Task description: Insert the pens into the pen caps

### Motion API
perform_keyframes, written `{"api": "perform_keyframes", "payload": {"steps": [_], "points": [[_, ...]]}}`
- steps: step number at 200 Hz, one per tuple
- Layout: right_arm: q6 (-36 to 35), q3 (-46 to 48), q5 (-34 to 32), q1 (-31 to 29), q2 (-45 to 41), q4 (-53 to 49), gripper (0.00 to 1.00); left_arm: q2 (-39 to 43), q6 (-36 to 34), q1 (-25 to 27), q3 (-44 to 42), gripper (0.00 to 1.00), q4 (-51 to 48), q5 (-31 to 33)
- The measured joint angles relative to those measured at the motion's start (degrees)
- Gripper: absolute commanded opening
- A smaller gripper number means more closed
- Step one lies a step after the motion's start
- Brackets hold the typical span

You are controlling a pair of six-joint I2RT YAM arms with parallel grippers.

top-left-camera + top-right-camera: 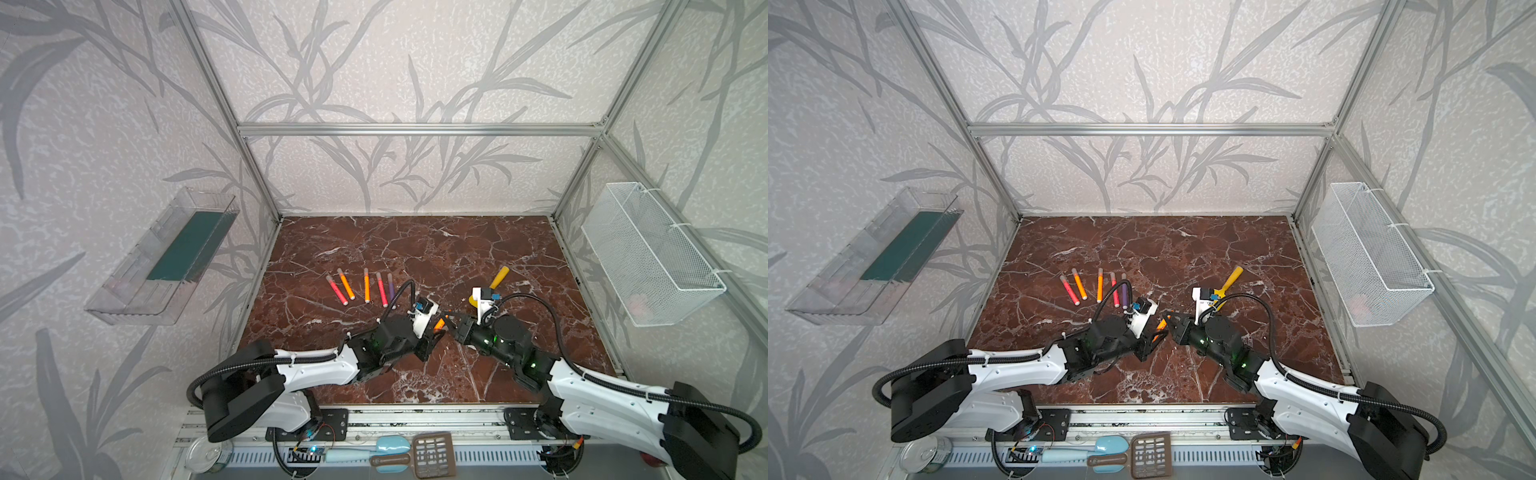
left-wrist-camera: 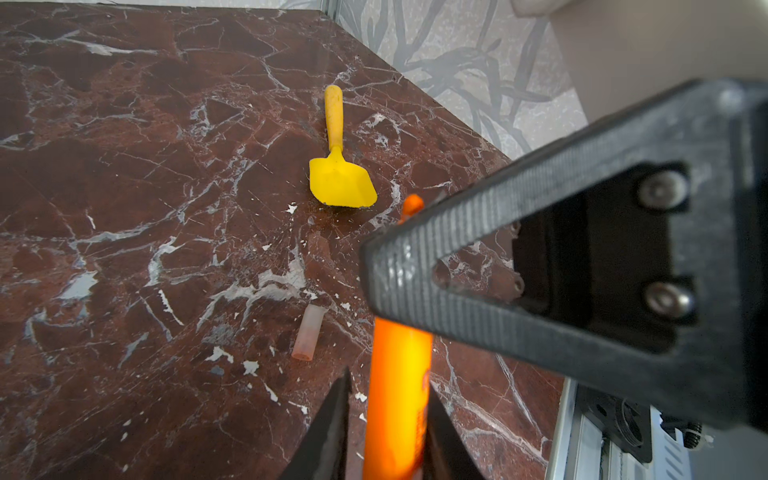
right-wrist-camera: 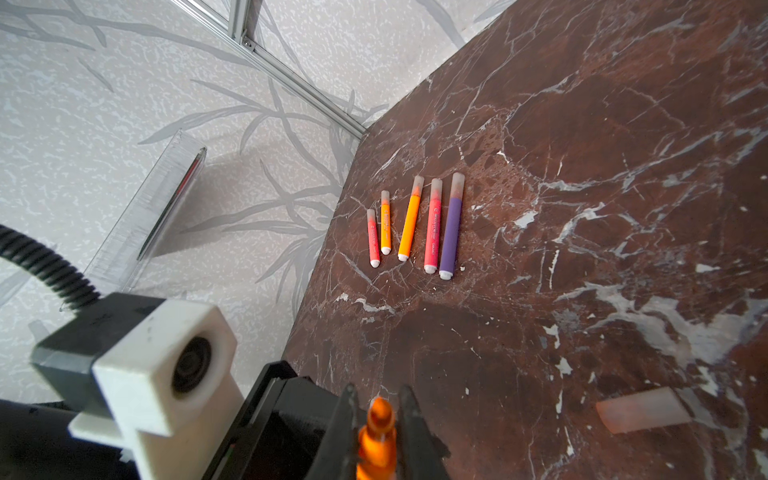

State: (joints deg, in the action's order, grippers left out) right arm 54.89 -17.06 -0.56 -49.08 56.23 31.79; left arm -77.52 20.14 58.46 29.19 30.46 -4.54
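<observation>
Over at 10 o'clock five pens (image 1: 366, 291) are capped; right gripper (image 3: 377, 395) pinches the sixth pen (image 2: 397, 415), left gripper (image 2: 388, 380) straddles it (can't tell if gripping), last cap (image 2: 307, 332) loose.

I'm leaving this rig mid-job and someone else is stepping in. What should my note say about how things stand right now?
The left gripper: fingers loosely around the orange pen, a gap showing on one side.
The right gripper: shut on that pen near its bare tip.
Done: five pens lie capped in a row on the table.
Left: one loose cap lies on the table beside the grippers; the orange pen goes into it.
</observation>
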Motion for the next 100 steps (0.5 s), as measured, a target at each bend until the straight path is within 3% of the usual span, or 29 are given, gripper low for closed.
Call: {"api": "perform_keyframes", "payload": {"steps": [61, 100], "points": [[0.0, 0.0, 0.0, -0.9, 0.7, 0.0, 0.0, 0.5, -0.1, 0.0, 0.0, 0.23, 0.0, 0.2], [-0.5, -0.2, -0.3, -1.2, 0.7, 0.0, 0.0, 0.5, -0.1, 0.0, 0.0, 0.06, 0.0, 0.7]]}}
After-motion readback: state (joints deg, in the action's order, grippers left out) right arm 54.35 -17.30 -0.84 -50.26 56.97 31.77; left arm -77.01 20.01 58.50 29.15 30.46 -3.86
